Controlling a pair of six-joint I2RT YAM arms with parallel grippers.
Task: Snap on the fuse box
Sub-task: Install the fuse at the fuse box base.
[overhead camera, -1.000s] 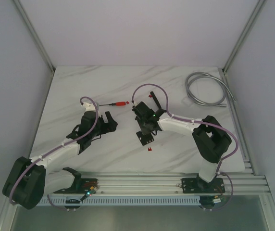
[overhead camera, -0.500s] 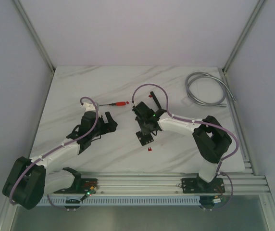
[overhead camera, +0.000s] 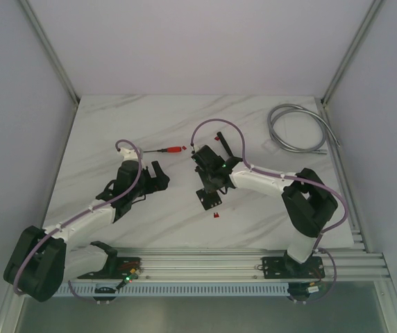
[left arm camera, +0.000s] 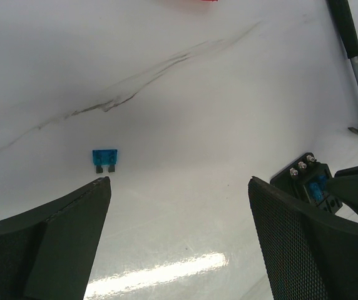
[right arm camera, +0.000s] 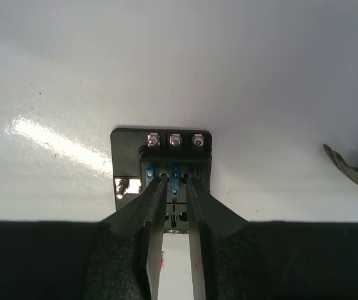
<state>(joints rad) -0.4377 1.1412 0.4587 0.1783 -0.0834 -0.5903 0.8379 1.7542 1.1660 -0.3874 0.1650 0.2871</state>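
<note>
The fuse box [overhead camera: 209, 196] is a small black block lying flat on the marble table near the middle. In the right wrist view the fuse box [right arm camera: 176, 156] shows three screws along its far edge and blue fuses in its slots. My right gripper [right arm camera: 176, 179] points down onto it, jaws a narrow gap apart, with one seated blue fuse [right arm camera: 176, 175] between the tips and not clamped. From above, the right gripper [overhead camera: 211, 184] covers the box's far half. My left gripper [overhead camera: 158, 175] stands wide open to the left, empty [left arm camera: 179, 181], with the fuse box [left arm camera: 313, 184] beyond its right finger.
A loose blue fuse [left arm camera: 104, 159] lies just past the left finger. A tiny red fuse [overhead camera: 216, 216] lies near the box. A red-handled tool [overhead camera: 174, 149] and a black-handled hammer lie farther back. A grey cable coil [overhead camera: 296, 128] sits at the back right.
The right arm's elbow has shifted slightly to the right while its gripper stays over the fuse box. The left arm has not moved.
</note>
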